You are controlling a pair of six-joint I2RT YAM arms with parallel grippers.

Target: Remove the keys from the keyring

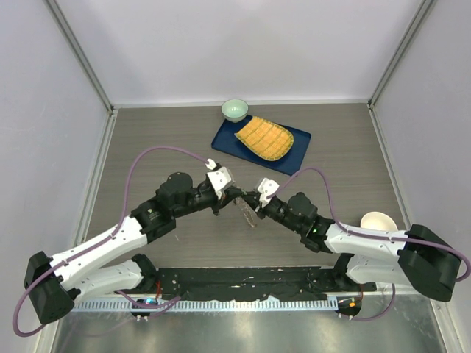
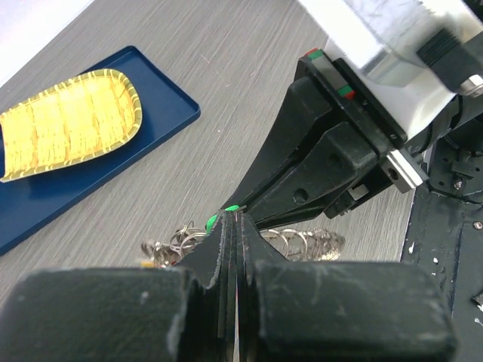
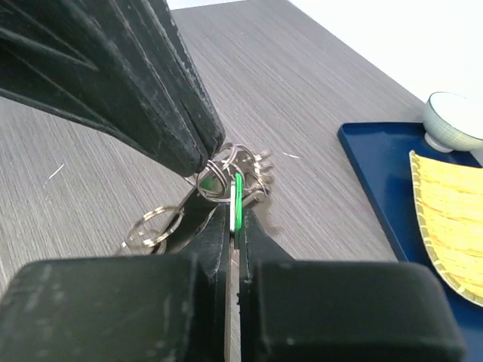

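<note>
I see my left jaws clamped tight on the keyring [image 3: 216, 172] and my right jaws pinching a green-headed key [image 3: 237, 202]. The other keys [image 2: 306, 243] bunch just beneath both tips.

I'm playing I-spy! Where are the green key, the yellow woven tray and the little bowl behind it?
green key [image 3: 237, 197]: right wrist view, on its green plastic part.
yellow woven tray [image 1: 265, 138]: top view, on its woven middle.
little bowl [image 1: 235, 109]: top view, on its inside.

two hands [image 1: 234, 194] [image 1: 250, 198], one keyring [image 1: 248, 213], many keys [image 3: 235, 197], one blue tray [image 1: 224, 140], one yellow woven dish [image 1: 265, 138], two bowls [image 1: 235, 109] [image 1: 378, 220]
</note>
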